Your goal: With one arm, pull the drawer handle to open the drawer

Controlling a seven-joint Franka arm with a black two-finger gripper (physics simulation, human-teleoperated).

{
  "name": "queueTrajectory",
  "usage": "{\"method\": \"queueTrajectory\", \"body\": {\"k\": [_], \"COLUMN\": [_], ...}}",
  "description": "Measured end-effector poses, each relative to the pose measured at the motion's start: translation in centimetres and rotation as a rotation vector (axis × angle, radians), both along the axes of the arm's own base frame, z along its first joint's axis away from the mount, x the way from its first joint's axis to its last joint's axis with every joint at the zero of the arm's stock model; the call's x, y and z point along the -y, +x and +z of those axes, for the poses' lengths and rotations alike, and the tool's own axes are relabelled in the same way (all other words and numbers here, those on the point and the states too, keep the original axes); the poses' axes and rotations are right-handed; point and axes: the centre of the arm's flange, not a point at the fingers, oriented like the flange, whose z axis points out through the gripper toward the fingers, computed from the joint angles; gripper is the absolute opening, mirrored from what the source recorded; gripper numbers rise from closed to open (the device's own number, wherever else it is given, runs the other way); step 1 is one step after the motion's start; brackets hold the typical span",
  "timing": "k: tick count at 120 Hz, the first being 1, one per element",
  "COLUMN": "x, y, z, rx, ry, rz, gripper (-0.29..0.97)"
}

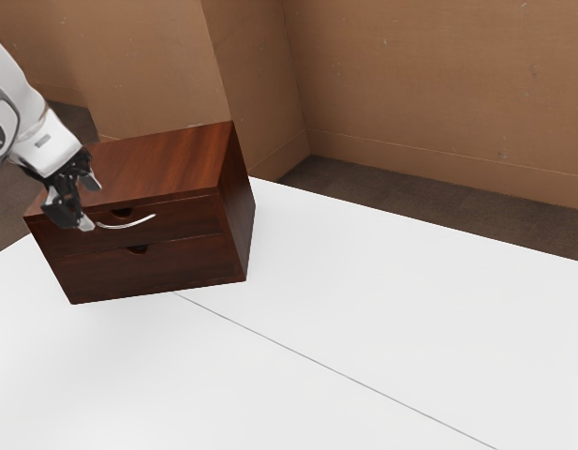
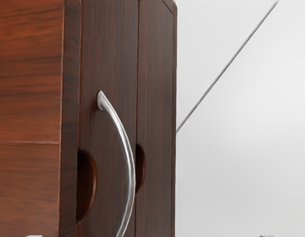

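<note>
Item 1, gripper (image 1: pixel 71 214): found at the exterior view's left, set low against the cabinet (image 1: pixel 167 155) front, at the near end of the handle (image 1: pixel 127 222). Whether it was spread or pinching the handle, I could not tell. The placement at the bar's end rather than its middle was, in my judgement, a matter of reach, as my arm came in from that side.

Item 2, handle: a thin curved silver bar, bowed away from the upper drawer (image 1: pixel 181 216). The bow left a gap behind it, which is what makes a hold possible. In the wrist view the bar ran toward my hand.

Item 3, drawer: its front appeared level with the lower drawer (image 1: pixel 157 267) beneath it, so I judged it not yet opened. The pull must go straight out from the front; a skewed pull could slip off the bar's end or drag the cabinet.

Item 4, cabinet: stood near the table's (image 1: pixel 392 300) far edge, toward the exterior view's left corner, drawer fronts facing the table's open middle, leaving room for the drawer to travel.
</note>
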Motion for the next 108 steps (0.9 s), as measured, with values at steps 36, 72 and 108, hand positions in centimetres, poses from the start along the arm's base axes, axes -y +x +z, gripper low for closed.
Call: {"method": "queueTrajectory", "body": {"k": [36, 72, 108], "x": [2.9, 0.8, -1.1], "y": [-2.2, -1.0, 0.8], "z": [-3.2, -4.6, -6.0], "rx": [-0.008, 0.001, 0.027], "ry": [-0.033, -0.012, -0.078], "rz": [-0.087, -0.046, 0.014], "gripper": [0.42, 0.34, 0.32]}}
